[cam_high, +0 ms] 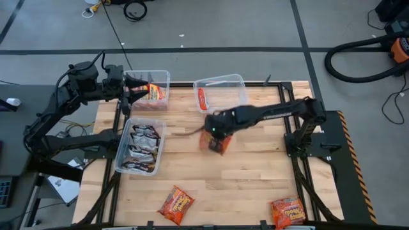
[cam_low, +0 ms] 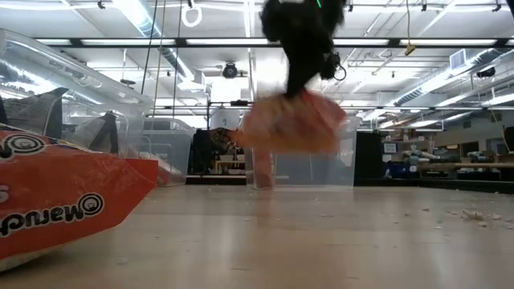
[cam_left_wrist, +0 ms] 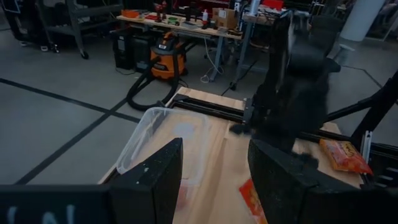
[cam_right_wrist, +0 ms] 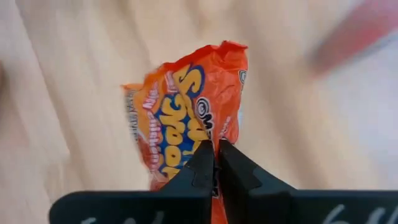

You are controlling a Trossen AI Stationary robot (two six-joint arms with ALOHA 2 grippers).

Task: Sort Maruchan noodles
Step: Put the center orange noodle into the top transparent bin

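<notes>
My right claw (cam_right_wrist: 214, 163) pinches an orange packet (cam_right_wrist: 189, 118), dangling above mid-table. Two more orange packets (cam_high: 176, 204) lie apart at the near edge. Silver-black packets (cam_high: 142, 148) fill one bin; a red-and-yellow packet (cam_high: 156, 93) sits in another.

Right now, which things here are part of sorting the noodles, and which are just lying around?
Part of the job:
- orange packet held in the right gripper, lifted off the table
- two orange packets on the table's near edge
- silver-black packets in a clear bin
- left gripper open over the far left bin

Lying about:
- orange shop vacuum on the floor
- cables
</notes>
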